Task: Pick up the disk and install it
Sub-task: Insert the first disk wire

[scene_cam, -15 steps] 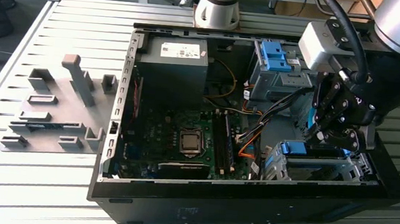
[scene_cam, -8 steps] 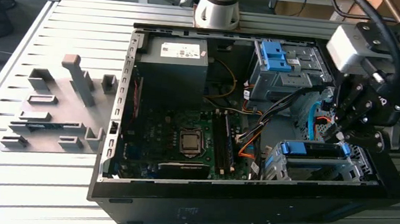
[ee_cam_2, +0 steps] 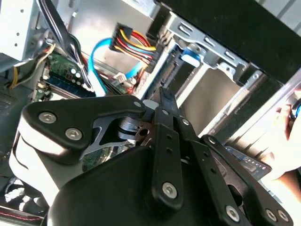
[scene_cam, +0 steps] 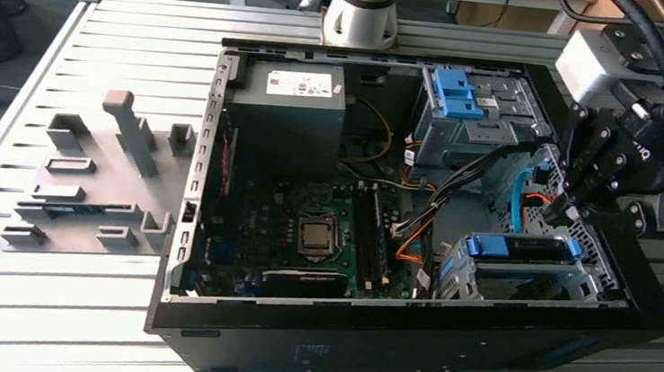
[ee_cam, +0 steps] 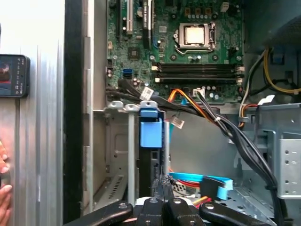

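Observation:
The disk sits edge-on in the metal drive cage (scene_cam: 564, 283) at the front corner of the open computer case, on the exterior view's right. Its blue rail end (scene_cam: 519, 248) faces up, and in the first wrist view a dark body (ee_cam: 153, 165) runs down from the blue tab (ee_cam: 150, 130). No label shows on it. My gripper (scene_cam: 563, 209) hangs just above the cage's far side. Its fingers meet in a point in both wrist views, shut with nothing between them (ee_cam: 162, 181) (ee_cam_2: 164, 96), close to the disk's edge.
Inside the case are the motherboard (scene_cam: 304, 229), a dark grey box (scene_cam: 285, 101), a blue bracket (scene_cam: 455, 93) at the back and loose cables (scene_cam: 465, 175). A grey fixture (scene_cam: 91, 183) lies on the slatted table. A person's hand (ee_cam_2: 287, 141) and a small device (ee_cam: 14, 75) are beside the case.

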